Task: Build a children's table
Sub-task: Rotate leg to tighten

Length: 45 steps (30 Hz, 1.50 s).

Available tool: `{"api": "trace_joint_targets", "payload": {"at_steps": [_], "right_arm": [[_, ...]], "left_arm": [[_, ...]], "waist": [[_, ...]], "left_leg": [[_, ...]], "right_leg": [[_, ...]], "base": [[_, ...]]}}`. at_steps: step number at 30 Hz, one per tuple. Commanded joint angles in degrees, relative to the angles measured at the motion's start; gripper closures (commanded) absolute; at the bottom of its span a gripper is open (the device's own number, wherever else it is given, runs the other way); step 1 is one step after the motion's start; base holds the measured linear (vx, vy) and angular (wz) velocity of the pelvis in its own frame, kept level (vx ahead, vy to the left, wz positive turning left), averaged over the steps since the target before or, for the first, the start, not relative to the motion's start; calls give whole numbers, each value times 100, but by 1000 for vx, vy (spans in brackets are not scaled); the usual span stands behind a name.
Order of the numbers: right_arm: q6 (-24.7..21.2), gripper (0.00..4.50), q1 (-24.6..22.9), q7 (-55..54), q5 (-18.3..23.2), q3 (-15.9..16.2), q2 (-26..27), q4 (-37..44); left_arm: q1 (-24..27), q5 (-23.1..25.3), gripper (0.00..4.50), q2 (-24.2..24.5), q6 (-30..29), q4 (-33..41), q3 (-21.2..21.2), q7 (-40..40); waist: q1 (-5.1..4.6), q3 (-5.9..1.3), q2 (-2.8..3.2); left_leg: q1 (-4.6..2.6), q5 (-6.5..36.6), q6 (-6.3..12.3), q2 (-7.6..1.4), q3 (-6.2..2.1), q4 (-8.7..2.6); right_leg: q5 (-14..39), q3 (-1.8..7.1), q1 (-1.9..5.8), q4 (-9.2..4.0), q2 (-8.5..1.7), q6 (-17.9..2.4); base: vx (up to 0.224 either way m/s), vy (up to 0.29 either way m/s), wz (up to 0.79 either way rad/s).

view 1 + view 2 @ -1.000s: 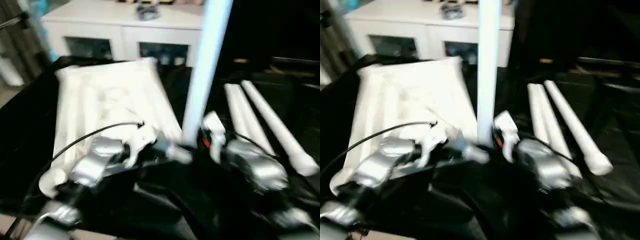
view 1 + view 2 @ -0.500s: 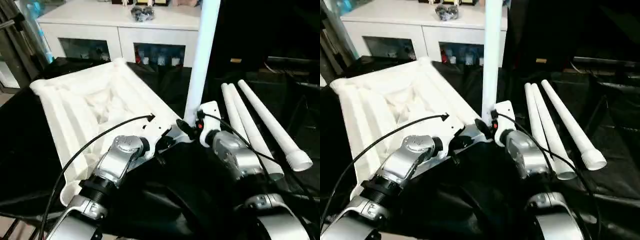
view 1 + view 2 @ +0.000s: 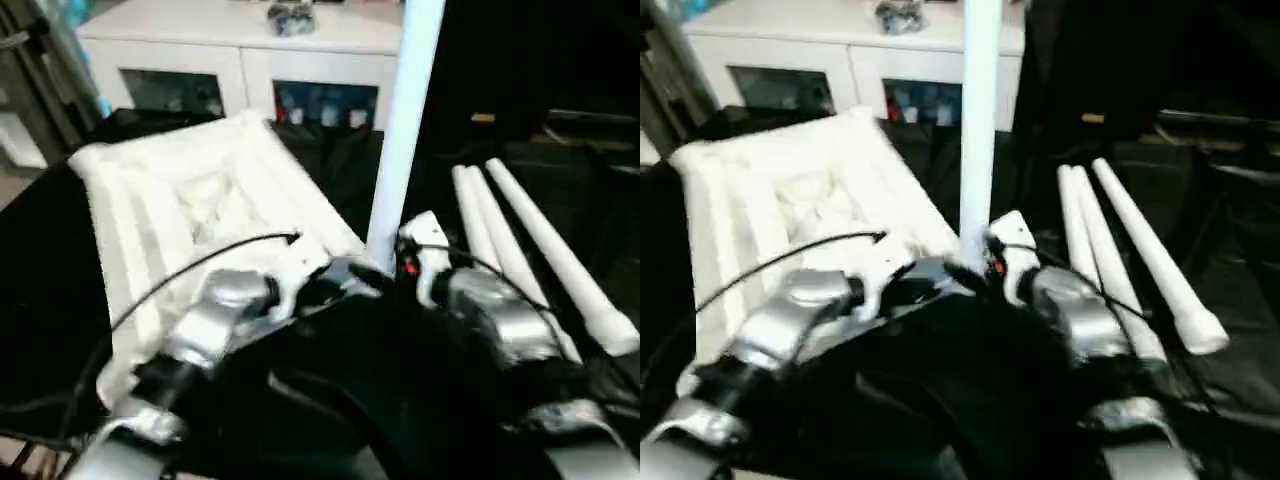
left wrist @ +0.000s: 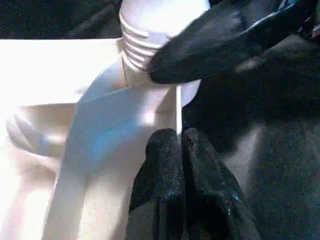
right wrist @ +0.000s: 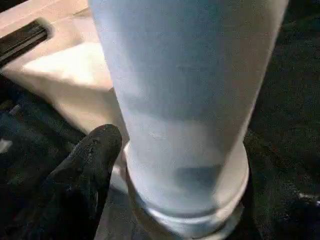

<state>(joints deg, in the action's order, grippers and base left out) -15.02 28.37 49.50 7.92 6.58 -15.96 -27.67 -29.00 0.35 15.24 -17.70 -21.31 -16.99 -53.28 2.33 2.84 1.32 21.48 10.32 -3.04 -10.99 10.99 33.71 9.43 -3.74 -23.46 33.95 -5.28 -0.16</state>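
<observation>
A white square tabletop (image 3: 200, 200) lies ribbed side up on a black-draped surface (image 3: 40, 290), one corner toward the robot. A white leg (image 3: 400, 130) stands upright at that near corner, its threaded end (image 4: 145, 35) at the socket. The left gripper (image 4: 177, 165) has its two black fingers pressed together, pinching a thin rib (image 4: 178, 112) of the tabletop just below the leg's thread. The right gripper (image 5: 165, 165) stands at the leg's base; one black finger (image 5: 87, 160) lies beside the collar, and its jaws look spread, the leg between them. Three spare legs (image 3: 540, 260) lie side by side well to the right, with bare black cloth between. A white cabinet (image 3: 250, 50) stands behind the tabletop's far edge.
</observation>
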Motion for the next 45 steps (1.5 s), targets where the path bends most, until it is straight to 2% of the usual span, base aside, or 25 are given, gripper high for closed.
{"api": "trace_joint_targets", "payload": {"at_steps": [1, 3, 5, 7, 8, 9, 10, 13, 15, 21, 23, 26, 27, 28, 30, 31, 33, 34, 35, 36, 37, 39, 42, 43, 45], "right_arm": [[-94, 78, -128, 743, 198, 282, -189, 457], [-171, 78, -215, 1134, 255, 350, -431, 665], [-227, 78, -259, 1308, 299, 408, -545, 783], [-270, 78, -300, 1472, 318, 493, -656, 901], [-272, 78, -302, 1477, 317, 495, -659, 905], [-284, 78, -326, 1535, 292, 530, -684, 966], [-308, 111, -341, 1550, 294, 550, -691, 1014], [-398, 116, -373, 1628, 325, 599, -695, 1112], [-417, 153, -393, 1658, 303, 657, -688, 1141], [-449, 183, -490, 1625, 297, 764, -647, 1208], [-456, 185, -499, 1609, 298, 767, -633, 1203], [-418, 186, -502, 1131, 218, 641, -380, 969], [-299, 186, -440, 650, 65, 556, -198, 706], [-278, 186, -394, 393, -1, 507, -109, 565], [-264, 186, -209, -461, -102, 267, 212, 81], [-279, 186, -121, -832, -100, 137, 374, -142], [-265, 186, 7, -1386, -52, -54, 670, -479], [-290, 186, 52, -1634, 9, -141, 867, -594], [-304, 186, 59, -1691, 21, -166, 922, -612], [-298, 186, 79, -1826, 10, -190, 1008, -656], [-281, 186, 106, -1978, -21, -195, 1099, -716], [-187, 186, 159, -2210, -104, -208, 1278, -847], [12, 186, 268, -2402, -218, -185, 1444, -1073], [243, 131, 343, -2498, -270, -186, 1481, -1207], [247, 117, 380, -2423, -175, -274, 1474, -1201]], "left_arm": [[59, -193, 450, 146, 266, 339, -190, -578], [129, -199, 450, 407, 294, 443, -312, -952], [149, -209, 450, 514, 312, 461, -343, -1074], [165, -240, 450, 620, 330, 476, -364, -1214], [166, -241, 450, 625, 331, 477, -366, -1222], [174, -254, 450, 697, 357, 494, -380, -1353], [181, -269, 450, 737, 370, 512, -381, -1434], [189, -294, 450, 773, 376, 537, -379, -1486], [186, -288, 450, 771, 368, 536, -380, -1465], [193, -254, 450, 690, 392, 448, -356, -1301], [193, -247, 450, 669, 387, 432, -341, -1259], [126, -179, 450, 493, 349, 271, -246, -897], [58, -157, 450, 362, 263, 186, -177, -651], [26, -144, 450, 300, 221, 153, -149, -534], [-93, -61, 450, 106, 77, 21, -99, -160], [-160, 21, 450, 25, 15, -40, -117, 9], [-308, 147, 450, -222, -256, -160, -89, 470], [-433, 201, 450, -459, -433, -287, 18, 931], [-466, 212, 450, -522, -468, -325, 49, 1060], [-517, 223, 450, -618, -571, -381, 100, 1249], [-573, 229, 450, -731, -636, -450, 161, 1468], [-659, 230, 450, -928, -683, -572, 260, 1798], [-675, 238, 450, -1025, -550, -658, 246, 1824], [-623, 266, 450, -975, -445, -640, 167, 1690], [-561, 256, 450, -902, -376, -576, 138, 1560]], "waist": [[24, -408, -10], [55, -391, -5], [68, -370, -9], [97, -357, -3], [115, -346, 12], [111, -344, 0], [110, -342, -13], [100, -351, -17], [101, -355, -30], [112, -377, -41], [112, -370, -41], [105, -352, -40], [86, -344, -45], [67, -323, -50], [44, -314, -58], [-31, -306, -48], [-87, -297, -49], [-93, -299, -49], [-83, -296, -58], [-74, -303, -63], [-77, -302, -60], [-75, -311, -59], [-67, -313, -54], [-68, -321, -44], [-78, -322, -46]], "left_leg": [[-55, 950, 481, -205, -69, -358], [-66, 1033, 502, -227, -66, -371], [-73, 1198, 436, -226, -54, -381], [-111, 1426, 312, -230, -55, -396], [-144, 1551, 232, -238, -49, -403], [-135, 1620, 158, -233, -57, -411], [-120, 1612, 132, -230, -63, -421], [-107, 1559, 108, -222, -73, -423], [-95, 1480, 129, -221, -69, -414], [-82, 1198, 216, -214, -61, -387], [-82, 1219, 226, -214, -60, -389], [-96, 1384, 160, -213, -59, -398], [-89, 1448, 104, -205, -65, -405], [-101, 1627, 26, -195, -80, -419], [-118, 1772, -48, -188, -89, -425], [-121, 1974, -152, -170, -126, -437], [-135, 2089, -174, -166, -136, -435], [-137, 2117, -179, -166, -137, -429], [-171, 2163, -146, -151, -132, -412], [-176, 2153, -116, -143, -125, -405], [-135, 2069, -73, -151, -128, -421], [-136, 2074, -55, -144, -123, -419], [-130, 2096, -24, -139, -126, -425], [-120, 2111, -19, -147, -136, -433], [-103, 2097, -5, -154, -137, -444]], "right_leg": [[564, 218, 317, -297, -262, -1525], [657, 214, 316, -307, -255, -1521], [938, 216, 294, -332, -258, -1495], [1333, 228, 276, -373, -260, -1398], [1485, 238, 236, -393, -259, -1381], [1572, 241, 247, -395, -262, -1353], [1605, 246, 258, -395, -265, -1298], [1655, 244, 266, -392, -270, -1234], [1567, 248, 265, -382, -271, -1249], [1244, 244, 284, -342, -271, -1310], [1293, 242, 280, -350, -269, -1317], [1578, 248, 259, -385, -271, -1256], [1753, 245, 256, -398, -281, -1209], [2136, 232, 243, -443, -291, -1106], [2438, 229, 230, -469, -288, -1006], [2863, 201, 225, -502, -299, -861], [3048, 195, 203, -546, -297, -758], [3069, 192, 199, -548, -294, -743], [3219, 181, 172, -598, -292, -678], [3245, 181, 169, -614, -290, -655], [3137, 181, 182, -603, -284, -660], [3057, 172, 172, -607, -271, -661], [3046, 170, 172, -617, -279, -649], [2999, 168, 176, -609, -289, -661], [2840, 173, 194, -585, -276, -698]], "base": [[0, 0, 0], [0, 0, 0], [0, 0, 0], [0, 0, 0], [0, 0, 0], [0, 0, 0], [0, 0, 0], [0, 0, 0], [0, 0, 0], [0, 0, 0], [0, 0, 0], [0, 0, 0], [0, 0, 0], [0, 0, 0], [0, 0, 0], [0, 0, 0], [0, 0, 0], [0, 0, 0], [0, 0, 0], [0, 0, 0], [0, 0, 0], [0, 0, 0], [0, 0, 0], [0, 0, 0], [0, 0, 0]]}}
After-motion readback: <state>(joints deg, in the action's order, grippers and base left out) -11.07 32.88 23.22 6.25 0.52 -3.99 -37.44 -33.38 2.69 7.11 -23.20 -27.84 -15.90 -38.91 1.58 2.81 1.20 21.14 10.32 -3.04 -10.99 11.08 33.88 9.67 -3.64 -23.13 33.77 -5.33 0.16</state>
